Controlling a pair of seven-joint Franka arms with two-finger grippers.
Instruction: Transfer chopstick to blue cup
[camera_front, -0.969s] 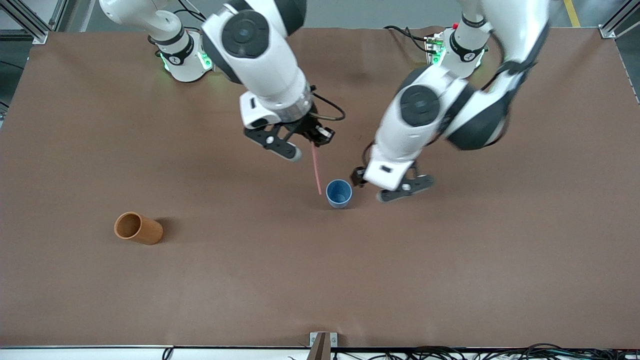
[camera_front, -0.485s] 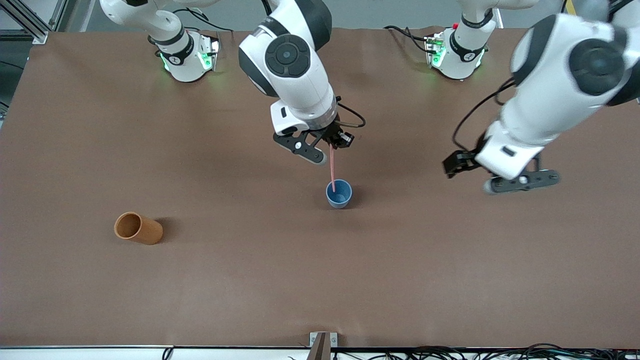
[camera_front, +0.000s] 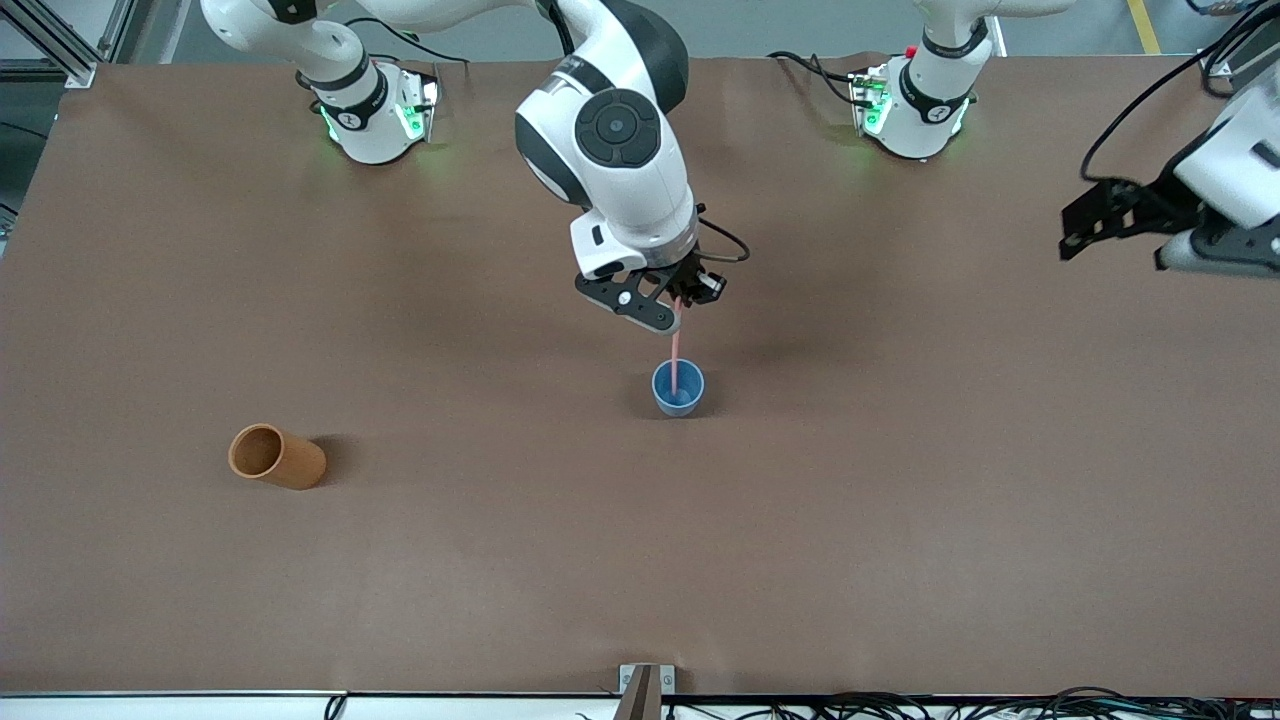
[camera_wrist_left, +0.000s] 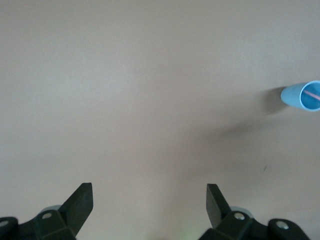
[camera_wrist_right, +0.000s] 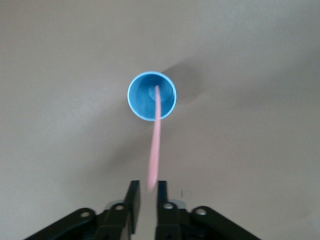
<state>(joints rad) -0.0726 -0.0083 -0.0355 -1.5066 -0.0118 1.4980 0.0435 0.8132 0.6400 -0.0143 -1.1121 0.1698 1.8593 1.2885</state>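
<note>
The light-blue cup (camera_front: 664, 396) stands at the middle of the table. The pink chopstick (camera_front: 678, 358) rises nearly upright from it, its lower end inside the cup (camera_wrist_right: 137, 97). My right gripper (camera_front: 680, 305) hangs over the cup, and the chopstick's (camera_wrist_right: 155, 140) top end sits between the fingertips. In the right wrist view that gripper (camera_wrist_right: 146, 192) is open a little, with a gap beside the stick. My left gripper (camera_front: 1140, 240) is open and empty, up over the left arm's end of the table. The left wrist view shows its gripper (camera_wrist_left: 150, 200), the cup (camera_wrist_left: 292, 95) and the stick (camera_wrist_left: 311, 94) far off.
An orange-brown cup (camera_front: 277, 456) sits toward the right arm's end of the table, nearer to the front camera than the blue cup. Brown table cover (camera_front: 900, 520) lies all around. Cables run along the table's front edge.
The right gripper carried the chopstick over the blue cup, its lower end went inside, and the jaws have parted slightly. The left arm swung away from the cup to its own end.
</note>
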